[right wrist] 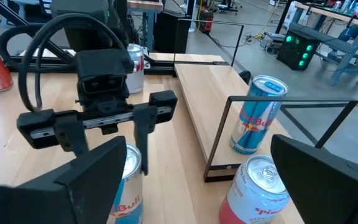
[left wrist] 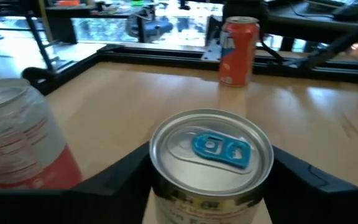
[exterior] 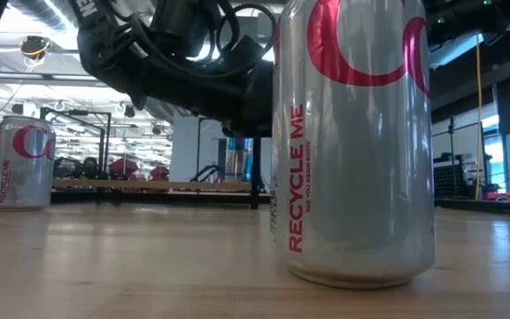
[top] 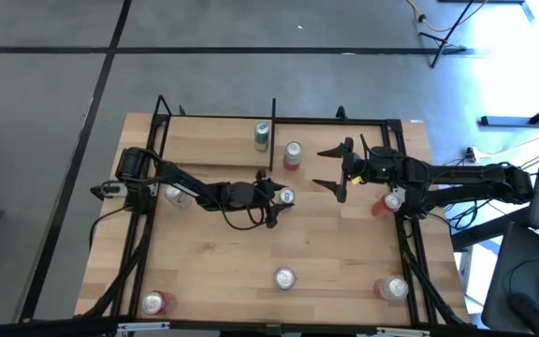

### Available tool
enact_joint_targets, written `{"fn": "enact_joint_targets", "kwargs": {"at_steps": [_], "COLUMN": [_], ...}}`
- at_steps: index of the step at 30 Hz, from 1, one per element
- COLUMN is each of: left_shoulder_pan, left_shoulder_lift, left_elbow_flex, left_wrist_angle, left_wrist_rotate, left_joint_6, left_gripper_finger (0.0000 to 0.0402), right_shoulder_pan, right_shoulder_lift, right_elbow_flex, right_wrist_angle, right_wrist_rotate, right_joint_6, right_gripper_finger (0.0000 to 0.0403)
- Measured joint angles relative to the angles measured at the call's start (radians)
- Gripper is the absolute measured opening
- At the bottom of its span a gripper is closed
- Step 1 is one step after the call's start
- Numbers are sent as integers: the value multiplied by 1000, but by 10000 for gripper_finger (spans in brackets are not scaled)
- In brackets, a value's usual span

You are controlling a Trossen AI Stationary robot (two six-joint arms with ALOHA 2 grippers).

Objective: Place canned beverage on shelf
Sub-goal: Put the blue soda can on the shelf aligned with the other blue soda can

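Observation:
My left gripper (top: 284, 197) is at mid-table, closing on a silver can with a blue tab (left wrist: 211, 163); the same can shows in the high view (top: 287, 196). The shelf (top: 215, 140), a light-wood ledge in black rods, stands at the far left; in the right wrist view (right wrist: 199, 93) it runs away from me. A blue-and-silver can (right wrist: 258, 114) stands on the shelf's end. A pink can (top: 293, 154) stands on the table just past that end. My right gripper (top: 337, 171) is wide open and empty, to the right of the pink can. My left gripper is closing to pinch the can's round wall just below the rim (left wrist: 160, 163) between its two fingers, one on each side. The fingers come level from the table's left. The can stands upright between the fingers; whether its base is on the table does not show.
Other cans stand on the table: one by the left arm (top: 174, 194), a red one under the right arm (top: 387, 202), and three along the near edge (top: 284, 278) (top: 157, 301) (top: 393, 288). Black frame rods (top: 402, 159) run along the table's sides.

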Motion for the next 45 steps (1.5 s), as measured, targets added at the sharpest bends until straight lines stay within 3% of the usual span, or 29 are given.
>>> {"fn": "enact_joint_targets", "kwargs": {"at_steps": [3, 15, 22, 25, 32, 36, 39, 45], "left_shoulder_pan": [0, 13, 136, 245, 547, 652, 674, 689], "left_shoulder_lift": [-28, -449, -650, -686, -652, -603, -550, -466], "left_elbow_flex": [-1, -1, -53, -94, -99, -100, -100, -99], "left_wrist_angle": [-36, -518, -616, -623, -615, -586, -543, -438], "left_wrist_rotate": [45, 48, 51, 162, 648, 862, 911, 917], "left_joint_6": [19, 138, 214, 235, 280, 254, 249, 265], "left_gripper_finger": [187, 187, 187, 187, 187, 187, 187, 187], "right_shoulder_pan": [0, 0, -1, -1, -1, -1, -1, -1], "right_shoulder_lift": [0, 0, 0, 0, 47, 81, 96, 100], "right_elbow_flex": [0, 0, 0, 0, 1, 1, 1, 1], "right_wrist_angle": [-10, -24, -25, -24, 27, 50, 81, 101], "right_wrist_rotate": [0, -7, -8, -8, -7, -7, -8, -7], "right_joint_6": [0, 0, 0, 0, -4, -29, -34, -35], "right_gripper_finger": [386, 386, 386, 386, 386, 386, 386, 386]}}
